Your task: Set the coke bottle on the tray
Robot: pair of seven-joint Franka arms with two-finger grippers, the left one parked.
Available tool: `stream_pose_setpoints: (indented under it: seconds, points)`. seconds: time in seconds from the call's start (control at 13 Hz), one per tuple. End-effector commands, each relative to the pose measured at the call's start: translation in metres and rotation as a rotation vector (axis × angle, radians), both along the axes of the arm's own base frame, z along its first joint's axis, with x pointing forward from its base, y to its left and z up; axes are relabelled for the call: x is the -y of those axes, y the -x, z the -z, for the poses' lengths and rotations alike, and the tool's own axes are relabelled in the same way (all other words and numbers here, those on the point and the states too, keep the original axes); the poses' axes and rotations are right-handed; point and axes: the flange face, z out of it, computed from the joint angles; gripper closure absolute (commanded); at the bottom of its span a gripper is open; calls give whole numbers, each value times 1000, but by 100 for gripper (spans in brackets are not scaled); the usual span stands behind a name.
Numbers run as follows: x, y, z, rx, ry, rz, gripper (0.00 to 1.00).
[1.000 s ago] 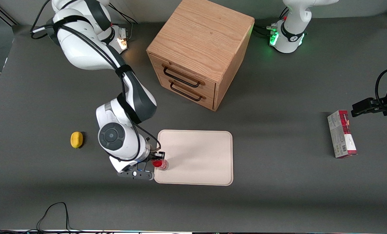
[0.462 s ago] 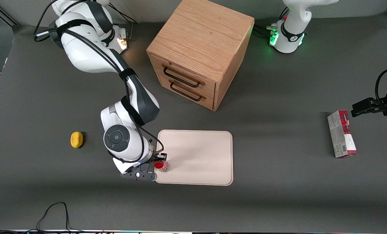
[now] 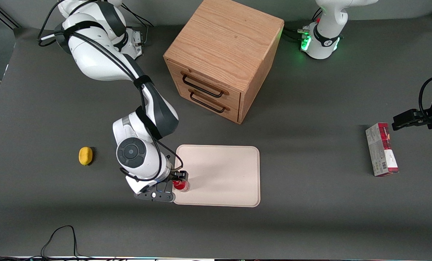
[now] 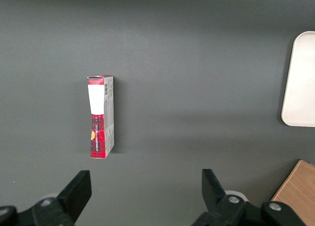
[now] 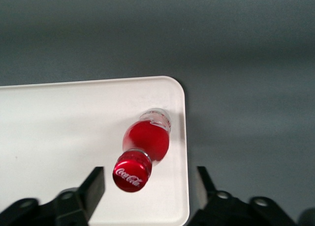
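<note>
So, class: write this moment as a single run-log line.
gripper: open, above bottle | coke bottle: standing on tray, near corner, released | tray: in front of drawer cabinet | task: placed

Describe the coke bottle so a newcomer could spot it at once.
Find the cream tray in front of the wooden drawer cabinet. At its corner toward the working arm's end, the coke bottle stands on it, under the open gripper. It is small and red, unlike the yellow lump.
</note>
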Motion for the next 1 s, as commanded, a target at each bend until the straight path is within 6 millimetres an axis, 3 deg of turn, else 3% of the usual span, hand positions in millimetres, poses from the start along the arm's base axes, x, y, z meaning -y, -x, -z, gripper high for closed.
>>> stream_pose_setpoints:
  seconds: [0.0, 0.23, 0.38, 0.62, 0.69, 0.92]
  points:
    - [-3, 1, -16, 18, 19, 11, 0]
    - [29, 15, -61, -74, 63, -36, 0]
    - [86, 31, -97, -121, 77, -100, 0]
    - [180, 78, -147, -150, 30, -201, 0]
    - [203, 94, -164, -151, 30, -218, 0]
    - [249, 142, -196, -149, 34, -246, 0]
